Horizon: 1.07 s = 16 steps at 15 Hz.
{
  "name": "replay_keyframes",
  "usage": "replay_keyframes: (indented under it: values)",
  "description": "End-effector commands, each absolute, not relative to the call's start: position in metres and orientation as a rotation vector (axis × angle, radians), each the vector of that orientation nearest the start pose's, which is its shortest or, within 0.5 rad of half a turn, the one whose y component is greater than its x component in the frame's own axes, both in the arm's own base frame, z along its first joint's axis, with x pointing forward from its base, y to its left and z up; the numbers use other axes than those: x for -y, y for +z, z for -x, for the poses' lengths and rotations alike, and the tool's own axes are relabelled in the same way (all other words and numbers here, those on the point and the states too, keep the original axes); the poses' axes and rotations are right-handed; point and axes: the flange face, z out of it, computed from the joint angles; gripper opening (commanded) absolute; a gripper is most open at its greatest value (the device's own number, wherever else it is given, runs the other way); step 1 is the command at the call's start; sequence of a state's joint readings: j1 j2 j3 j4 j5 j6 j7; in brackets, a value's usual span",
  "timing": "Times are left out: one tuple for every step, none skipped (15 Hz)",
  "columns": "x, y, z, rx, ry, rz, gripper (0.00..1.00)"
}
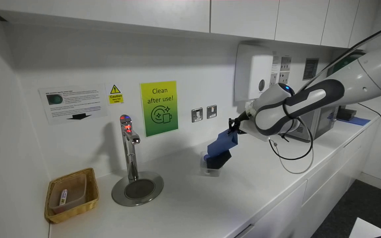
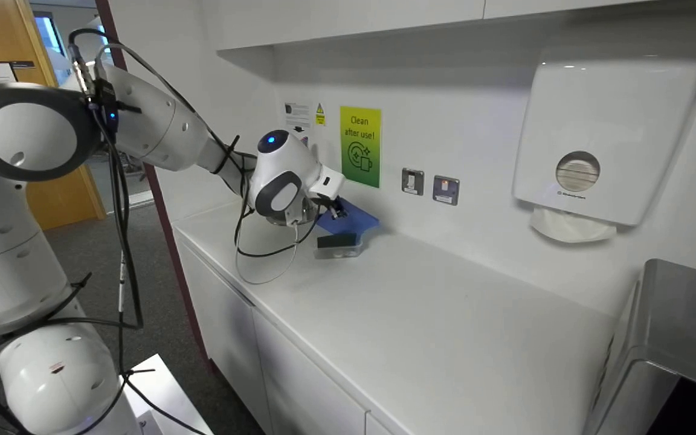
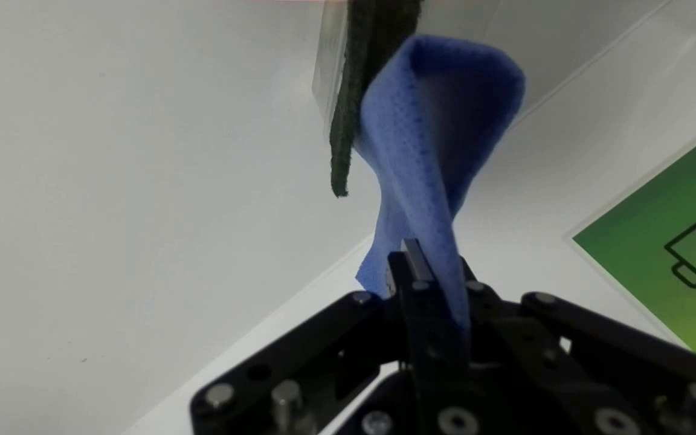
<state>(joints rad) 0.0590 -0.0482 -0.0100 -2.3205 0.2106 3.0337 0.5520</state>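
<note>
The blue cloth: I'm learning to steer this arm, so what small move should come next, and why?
I'd probably lift slightly, jaws closed: the gripper pinches the blue cloth, whose looped end is close by the dark pad, which juts out of the clear tub. Moving sideways or down might knock that pad.

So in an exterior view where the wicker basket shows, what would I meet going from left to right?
The wicker basket, chrome tap, green "Clean after use!" sign, blue cloth, white paper towel dispenser, then the grey appliance.
</note>
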Motion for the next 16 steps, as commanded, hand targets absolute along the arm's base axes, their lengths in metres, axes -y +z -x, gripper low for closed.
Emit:
replay_keyframes:
  values:
    - [-0.009,0.485,-0.527,-0.904,-1.084,2.454,0.01]
    - [-0.009,0.495,-0.523,-0.899,-1.114,2.446,0.01]
    - [-0.008,0.505,-0.519,-0.897,-1.144,2.439,0.01]
    - [-0.007,0.514,-0.517,-0.896,-1.171,2.431,0.01]
    - [-0.006,0.524,-0.515,-0.903,-1.198,2.425,0.01]
    - [-0.005,0.531,-0.514,-0.909,-1.217,2.419,0.01]
    - [-0.004,0.537,-0.512,-0.914,-1.237,2.413,0.01]
    - [-0.003,0.543,-0.509,-0.922,-1.257,2.404,0.01]
    - [0.0,0.548,-0.506,-0.935,-1.279,2.396,0.01]
    - [0.005,0.553,-0.502,-0.955,-1.308,2.389,0.01]
    - [0.01,0.557,-0.498,-0.974,-1.334,2.384,0.01]
    - [0.016,0.56,-0.494,-0.995,-1.356,2.383,0.01]
    - [0.025,0.562,-0.489,-1.029,-1.386,2.382,0.01]
    - [0.035,0.563,-0.485,-1.063,-1.414,2.385,0.01]
    - [0.047,0.561,-0.48,-1.104,-1.434,2.395,0.01]
    - [0.057,0.558,-0.476,-1.138,-1.442,2.411,0.01]
